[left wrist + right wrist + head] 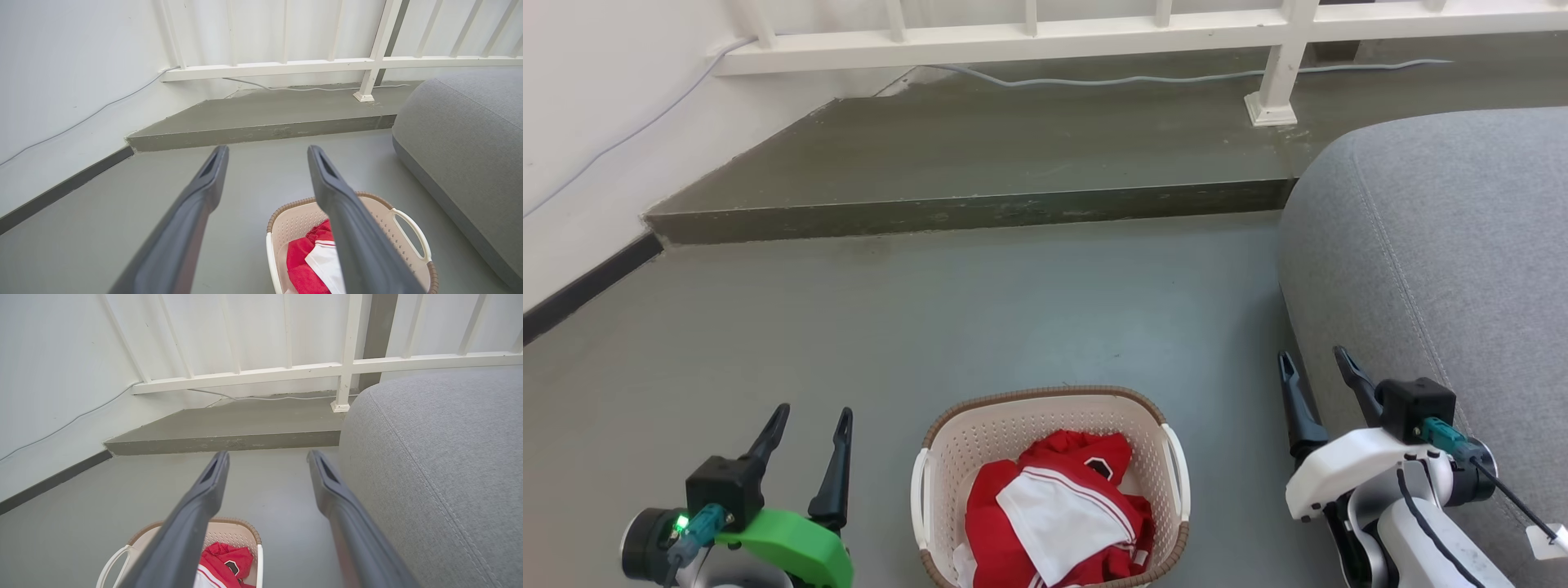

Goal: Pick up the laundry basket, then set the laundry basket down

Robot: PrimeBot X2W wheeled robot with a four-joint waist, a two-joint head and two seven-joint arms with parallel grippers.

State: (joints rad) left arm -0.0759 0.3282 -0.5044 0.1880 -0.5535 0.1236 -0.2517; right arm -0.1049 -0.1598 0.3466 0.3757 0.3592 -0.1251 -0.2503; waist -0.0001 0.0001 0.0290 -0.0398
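Note:
The laundry basket [980,433] stands on the grey floor at the bottom middle of the head view, cream and perforated with a brown woven-look rim and white side handles. Red and white clothes [1062,506] lie inside it. My left gripper [813,420] is open, to the left of the basket and apart from it. My right gripper [1313,363] is open, to the right of the basket beside the sofa. The basket [384,216] sits low right in the left wrist view behind my open left gripper [267,153]. In the right wrist view the basket [241,539] lies low left of my open right gripper [267,457].
A grey sofa [1445,245] fills the right side, close to my right arm. A raised concrete step [972,208] crosses ahead, with a white railing [1094,33] and a cable [1135,79] behind it. A white wall [596,122] with a dark skirting runs along the left.

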